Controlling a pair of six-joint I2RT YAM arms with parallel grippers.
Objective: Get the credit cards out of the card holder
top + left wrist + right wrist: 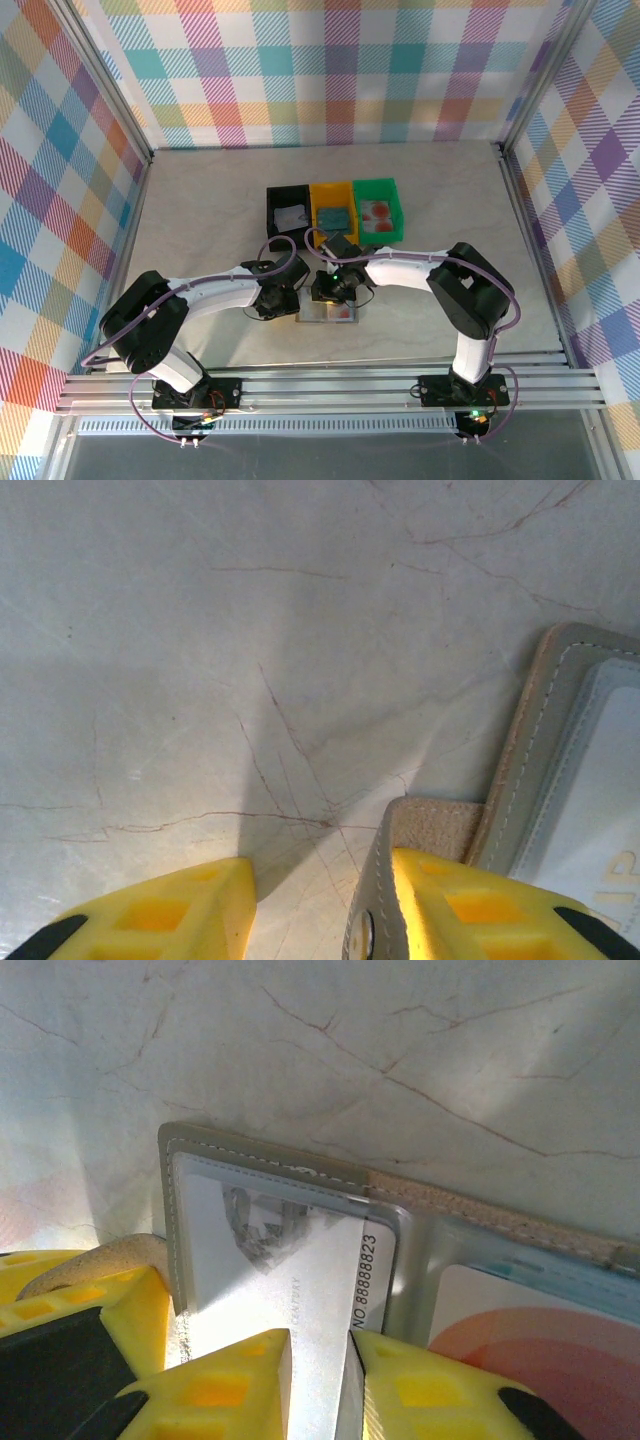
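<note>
The right pincer (320, 1380) is part open at the free edge of a whitish-grey card (300, 1260) that sits part-way inside the strap-end pocket of the card holder (200, 1150). A pink card (530, 1350) lies in the holder's other pocket. The left pincer (320, 880) stands apart, one finger just beside the holder's strap (430, 825). The grey card looks thin, stiff, light and slick. It probably wants a firm pinch on that edge and a straight pull, though the soft holder may drag along.

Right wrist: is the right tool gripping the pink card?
No, the right tool is part open at the whitish-grey card; the pink card lies beside it in the card holder.
</note>
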